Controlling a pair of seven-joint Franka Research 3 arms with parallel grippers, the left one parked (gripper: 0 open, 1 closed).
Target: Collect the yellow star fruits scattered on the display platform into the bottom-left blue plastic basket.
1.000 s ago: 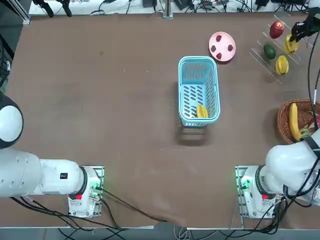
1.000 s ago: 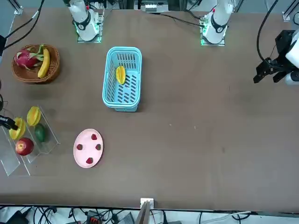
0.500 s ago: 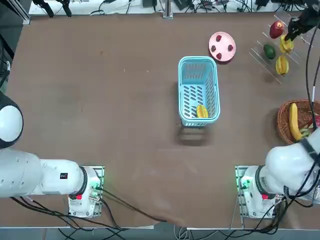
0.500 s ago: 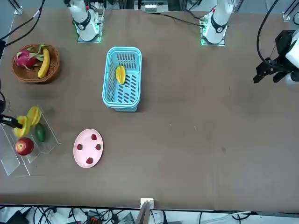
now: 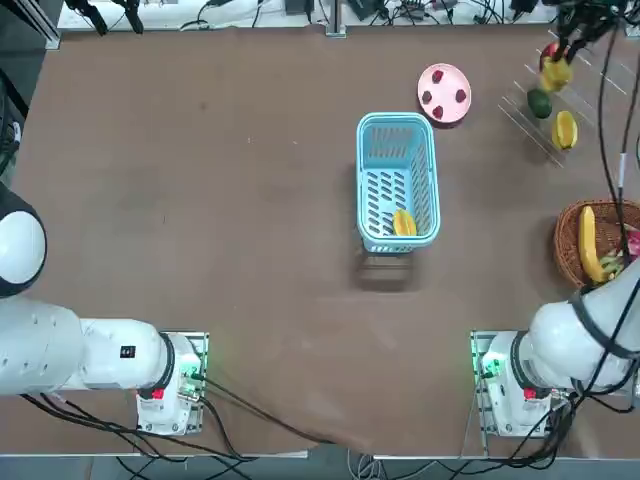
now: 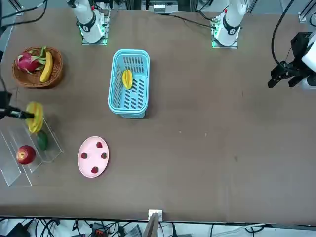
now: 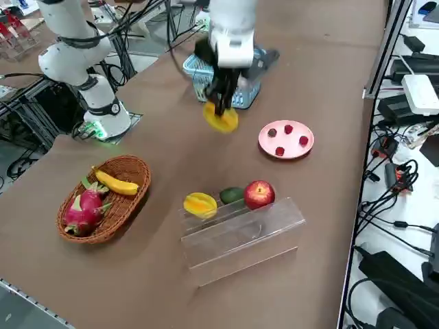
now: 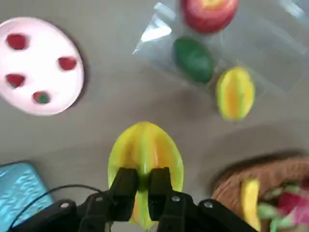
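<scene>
Right gripper (image 8: 143,181) is pinched on a star fruit (image 8: 145,159), lifted clear of the display platform (image 7: 240,233) at lower centre of the side view. The grip is narrow on a ridged, waxy oval, so the fruit could twist or slip out on the way over.

Blue plastic basket (image 5: 398,180), slotted, centre of top view, holds one fruit (image 5: 403,222). Another (image 7: 199,204) sits on the clear rack.
</scene>
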